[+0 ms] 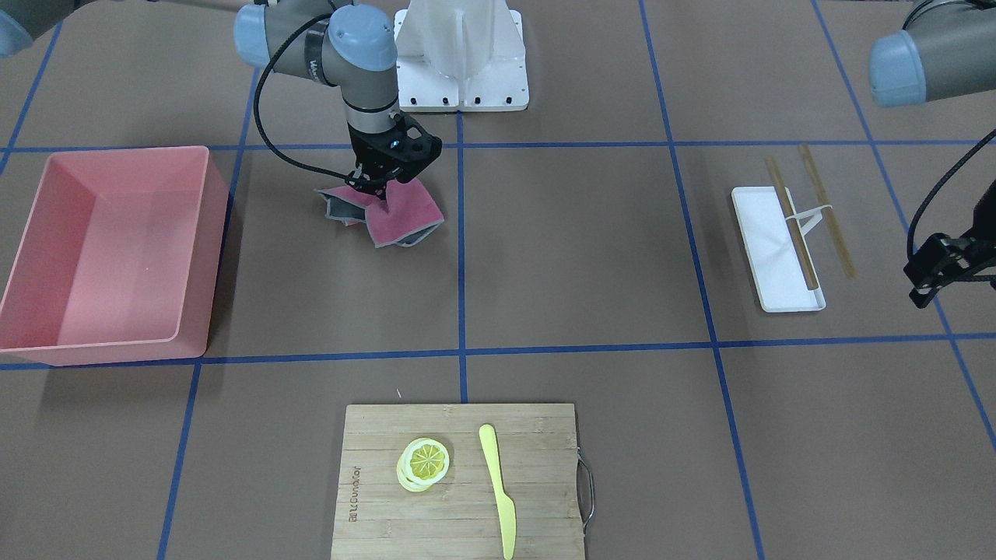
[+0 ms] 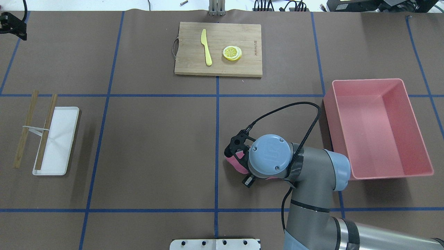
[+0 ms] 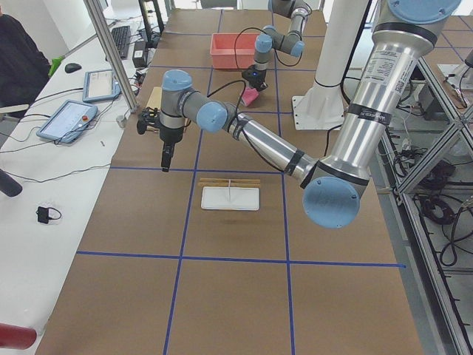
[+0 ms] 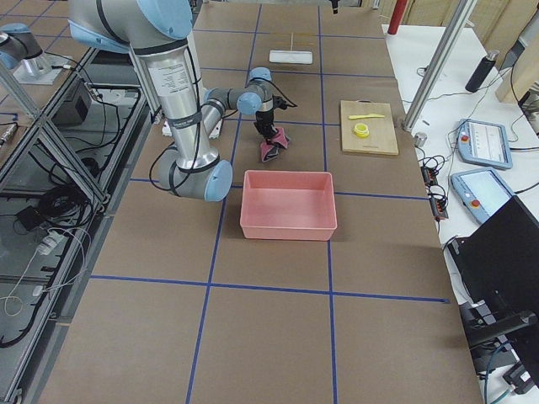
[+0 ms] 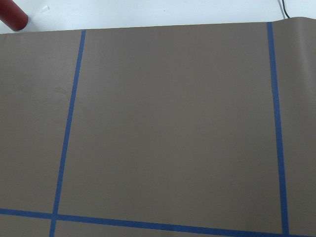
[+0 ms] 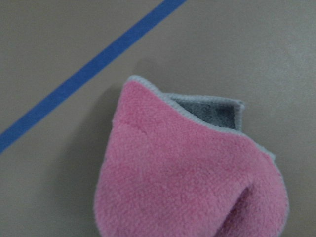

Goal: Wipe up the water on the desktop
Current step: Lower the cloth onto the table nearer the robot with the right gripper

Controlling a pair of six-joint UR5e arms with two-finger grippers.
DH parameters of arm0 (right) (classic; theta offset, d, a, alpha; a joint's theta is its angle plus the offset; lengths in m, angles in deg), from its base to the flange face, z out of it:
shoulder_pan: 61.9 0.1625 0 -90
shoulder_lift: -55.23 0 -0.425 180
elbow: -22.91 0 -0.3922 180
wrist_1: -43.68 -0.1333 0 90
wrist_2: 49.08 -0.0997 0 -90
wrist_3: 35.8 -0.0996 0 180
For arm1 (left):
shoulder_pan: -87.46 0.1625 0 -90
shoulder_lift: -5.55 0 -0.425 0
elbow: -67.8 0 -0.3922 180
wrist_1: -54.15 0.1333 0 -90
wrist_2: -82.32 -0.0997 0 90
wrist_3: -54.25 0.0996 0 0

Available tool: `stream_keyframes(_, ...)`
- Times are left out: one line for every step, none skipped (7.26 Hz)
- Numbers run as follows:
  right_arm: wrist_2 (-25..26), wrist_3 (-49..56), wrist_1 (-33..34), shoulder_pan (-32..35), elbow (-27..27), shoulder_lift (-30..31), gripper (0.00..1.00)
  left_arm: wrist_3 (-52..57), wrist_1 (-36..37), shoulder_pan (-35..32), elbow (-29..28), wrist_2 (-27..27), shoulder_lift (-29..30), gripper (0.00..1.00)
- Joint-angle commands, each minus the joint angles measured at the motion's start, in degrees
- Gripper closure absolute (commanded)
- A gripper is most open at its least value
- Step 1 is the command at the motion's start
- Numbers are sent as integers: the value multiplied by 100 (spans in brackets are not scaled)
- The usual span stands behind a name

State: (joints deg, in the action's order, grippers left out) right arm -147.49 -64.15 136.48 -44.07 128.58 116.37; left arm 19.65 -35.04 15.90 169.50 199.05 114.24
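While its wrist points down, the right gripper [image 1: 372, 185] pinches the cloth [image 1: 405, 219].

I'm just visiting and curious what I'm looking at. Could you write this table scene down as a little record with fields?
Surface: brown desktop with blue tape grid
Right hand: shut on a pink cloth, gripped from above
Left hand: far from the cloth, over bare desktop; open or shut unclear
Water: none I can make out
Also there: pink bin, cutting board with lemon slices and yellow knife, white tray, wooden sticks
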Motion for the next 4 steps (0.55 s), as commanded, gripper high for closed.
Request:
stream_keyframes(-420,-695,-7,-219,489,-22,100,67,-1,-16,-45,-1,3,2)
stream_keyframes(-755,-1238,-16,-219,682,-23,100,67,-1,-16,-71,-1,12,2)
stream_keyframes(-863,-1504,-25,-219,771,-66,100,67,-10,-16,-80,-1,12,2)
stream_keyframes(-864,-1629,-268,-210,728,-75,100,67,-10,-16,-89,-1,21,2)
